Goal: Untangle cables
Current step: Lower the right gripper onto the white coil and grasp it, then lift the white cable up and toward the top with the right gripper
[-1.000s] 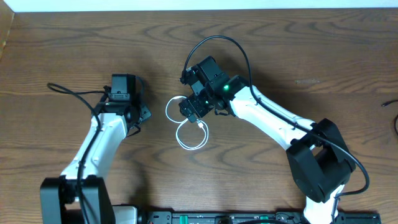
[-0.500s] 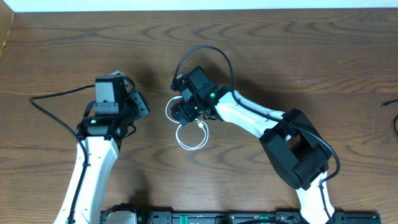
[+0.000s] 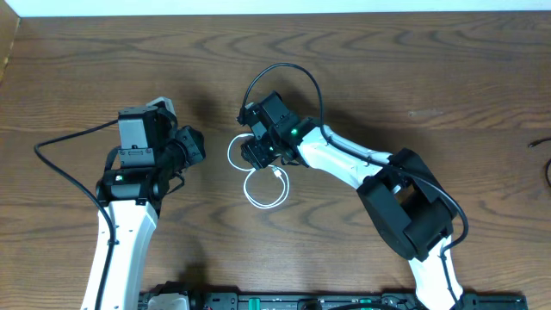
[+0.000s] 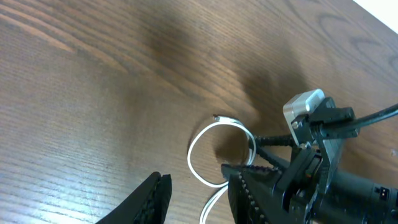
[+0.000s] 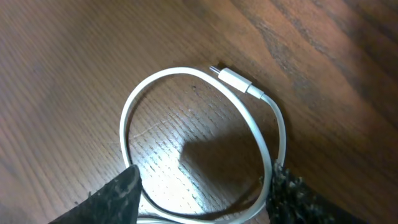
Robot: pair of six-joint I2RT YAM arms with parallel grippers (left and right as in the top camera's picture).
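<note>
1. right tool [image 5: 202, 190] hangs with its jaws spread over the thin white cable [image 5: 124, 112], which lies in two loops at the centre of the overhead frame on the brown wooden table [image 3: 430, 69]; nothing is gripped.
2. left tool [image 4: 196, 193], left of the loops, is spread too and empty.
3. best, i judge: close on a single strand beside the small white plug [image 5: 235, 79], not both passes, then lift gently so the loops slide apart.

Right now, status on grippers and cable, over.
Right gripper open, fingers straddling the white cable upper loop. Left gripper open, off to the side, touching nothing. Two loops, plug end free.
</note>
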